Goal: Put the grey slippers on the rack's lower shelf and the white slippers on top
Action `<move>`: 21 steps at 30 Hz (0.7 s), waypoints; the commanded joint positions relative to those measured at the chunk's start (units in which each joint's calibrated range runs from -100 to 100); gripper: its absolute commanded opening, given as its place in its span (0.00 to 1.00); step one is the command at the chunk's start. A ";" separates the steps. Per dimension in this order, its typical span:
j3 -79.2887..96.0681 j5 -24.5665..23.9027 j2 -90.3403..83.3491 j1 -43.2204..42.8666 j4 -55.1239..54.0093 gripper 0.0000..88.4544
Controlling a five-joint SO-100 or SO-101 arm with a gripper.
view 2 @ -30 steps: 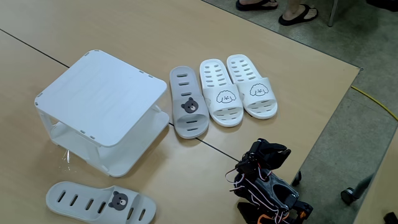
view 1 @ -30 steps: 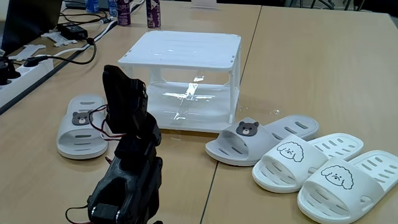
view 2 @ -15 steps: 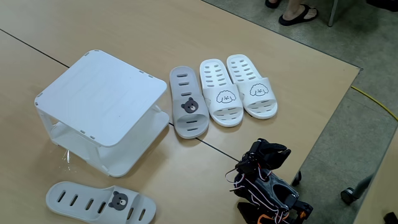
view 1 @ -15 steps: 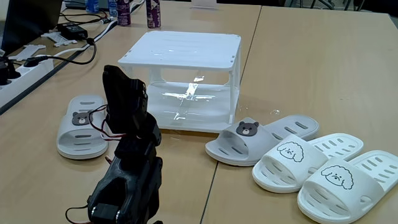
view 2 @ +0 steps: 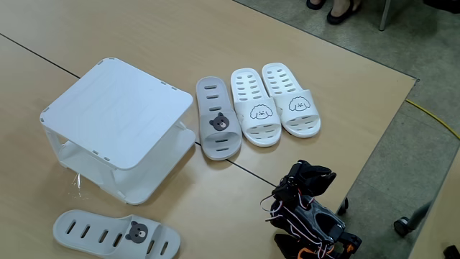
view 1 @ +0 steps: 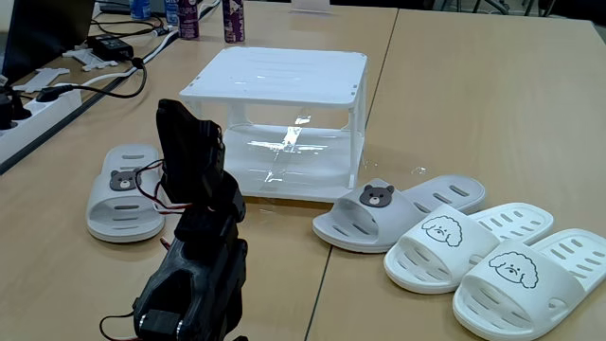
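Grey slippers come to two: one (view 2: 218, 126) lies just beside the rack (view 2: 115, 122), and the other (view 2: 115, 234) sits alone on the rack's far side. Two white slippers (view 2: 253, 108) (view 2: 291, 98) lie side by side next to the first grey one. Both shelves are bare. The black arm (view 1: 194, 246) is folded low on the wooden table (view 2: 180, 43), and I cannot tell whether its fingers are apart. Cables and bottles sit at the table's far end (view 1: 114, 43).

Arm (view 1: 194, 237): matte black plastic, blocky segments, thin red & white wires alongside.
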 commanded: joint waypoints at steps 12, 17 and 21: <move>0.54 0.42 0.27 0.18 0.00 0.01; 0.54 0.42 0.35 -0.39 0.00 0.01; 0.63 0.42 4.48 -0.31 2.94 0.01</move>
